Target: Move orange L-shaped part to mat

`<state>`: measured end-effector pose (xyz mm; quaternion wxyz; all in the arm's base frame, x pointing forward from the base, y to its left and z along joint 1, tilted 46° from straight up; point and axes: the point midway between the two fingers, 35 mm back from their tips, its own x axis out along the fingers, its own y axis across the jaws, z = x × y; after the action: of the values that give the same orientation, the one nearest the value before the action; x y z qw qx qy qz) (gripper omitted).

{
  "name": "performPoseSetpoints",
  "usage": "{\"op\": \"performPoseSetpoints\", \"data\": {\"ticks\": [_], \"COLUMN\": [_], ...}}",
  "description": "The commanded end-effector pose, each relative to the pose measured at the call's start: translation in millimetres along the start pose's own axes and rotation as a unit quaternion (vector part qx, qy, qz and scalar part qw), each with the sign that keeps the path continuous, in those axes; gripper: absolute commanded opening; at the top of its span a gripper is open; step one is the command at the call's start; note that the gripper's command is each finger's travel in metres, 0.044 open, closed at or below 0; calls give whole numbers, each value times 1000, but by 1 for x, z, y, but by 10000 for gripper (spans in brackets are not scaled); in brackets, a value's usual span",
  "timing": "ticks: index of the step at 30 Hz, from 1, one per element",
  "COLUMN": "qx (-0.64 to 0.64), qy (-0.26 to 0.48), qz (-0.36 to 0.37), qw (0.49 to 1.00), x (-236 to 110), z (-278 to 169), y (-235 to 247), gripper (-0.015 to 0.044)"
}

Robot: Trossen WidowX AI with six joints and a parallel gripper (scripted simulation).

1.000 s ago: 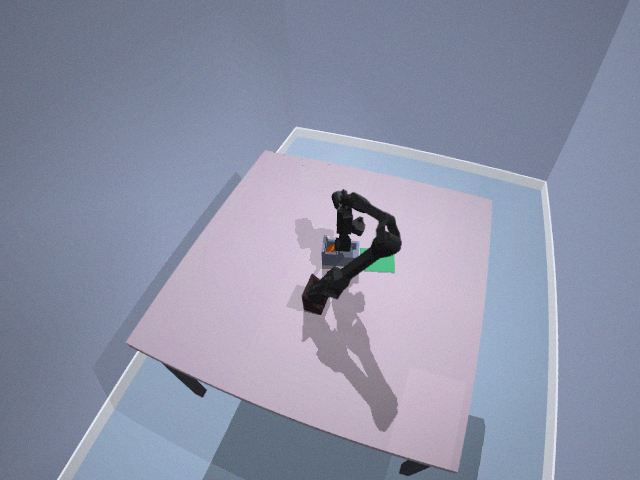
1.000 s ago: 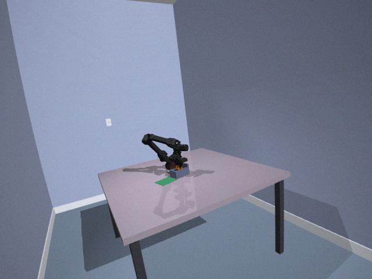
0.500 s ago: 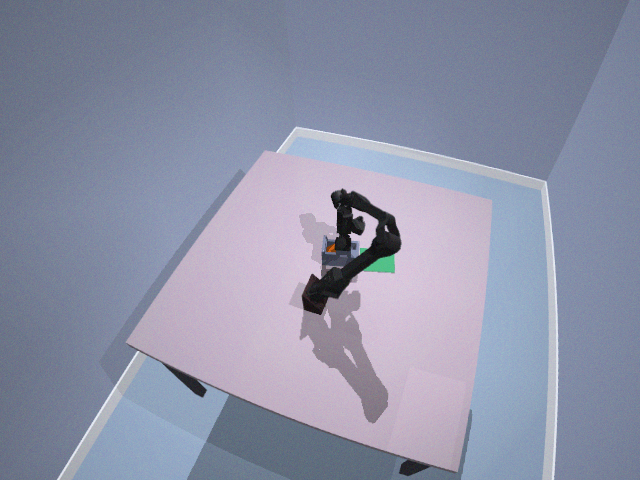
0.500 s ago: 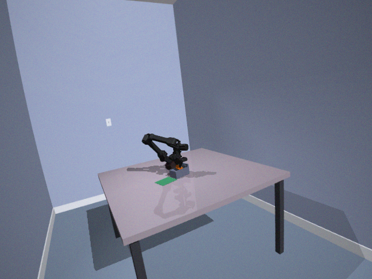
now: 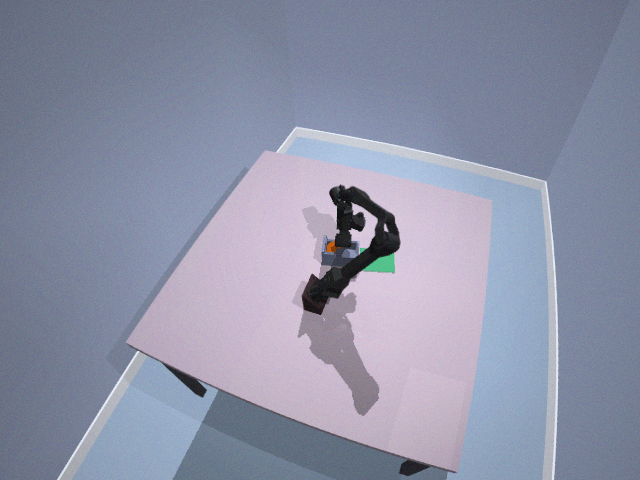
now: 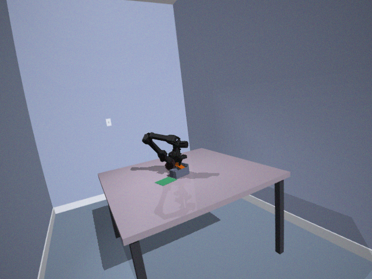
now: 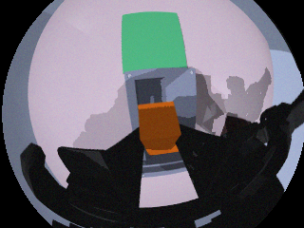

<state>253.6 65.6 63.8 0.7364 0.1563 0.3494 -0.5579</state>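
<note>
From where I stand, the black arm (image 6: 162, 144) folds over itself near the middle of the pale pink counter (image 6: 228, 180) and reaches straight down into the grey tray (image 6: 181, 172). In the top view the tray (image 5: 330, 256) sits just right of centre, with the arm's wrist section (image 5: 343, 219) directly above it and the arm's base (image 5: 313, 295) lower in the frame.

The gripper (image 7: 160, 152) is clamped on the orange L-shaped part (image 7: 159, 128). In the wrist view that part fills the centre of the frame, its near end caught between the dark fingers, which close in from the lower left and lower right. Its far end points up the frame over the tray's open pocket (image 7: 151, 90), where dark recess shows beyond the orange edge. In the exterior view the part (image 6: 179, 165) stands tilted, one end raised above the tray's rim under the gripper (image 6: 175, 163). Only a sliver of orange (image 5: 331, 248) shows in the top view, at the tray's left side beside the gripper (image 5: 342, 242).

The green mat (image 7: 155, 41) lies flat on the counter touching the tray's far edge, at the top of the wrist view. In the exterior view it (image 6: 165, 181) sits to the lower left of the tray.
</note>
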Motion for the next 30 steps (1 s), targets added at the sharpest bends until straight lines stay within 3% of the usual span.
{"op": "performPoseSetpoints", "data": {"ticks": [1, 30], "qx": [3, 3], "qy": [4, 5], "qz": [4, 3], "qw": [1000, 1000], "x": [-9, -54], "z": [-1, -1], "y": [2, 1], "gripper": [0, 0]}}
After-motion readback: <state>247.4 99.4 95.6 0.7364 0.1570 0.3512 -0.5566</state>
